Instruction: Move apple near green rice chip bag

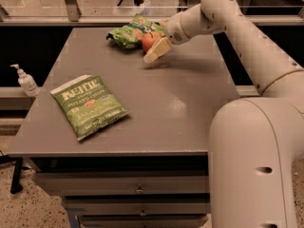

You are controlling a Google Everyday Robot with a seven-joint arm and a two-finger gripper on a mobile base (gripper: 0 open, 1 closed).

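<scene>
Far back on the grey table (161,122), the apple (149,41) is seen touching the green rice chip bag (126,32), near the rear edge.
The gripper (155,50) is pressed against the apple's front; its jaws are fully open. Open tabletop is offered at centre and right. A Kettle bag (89,105) is laid flat front-left; the drawers (137,190) below are shut.

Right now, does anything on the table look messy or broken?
Nothing is spilled or broken. The Kettle bag lies crooked near the front; the green rice chip bag is crumpled at the back, with the apple and the gripper right beside it.
</scene>
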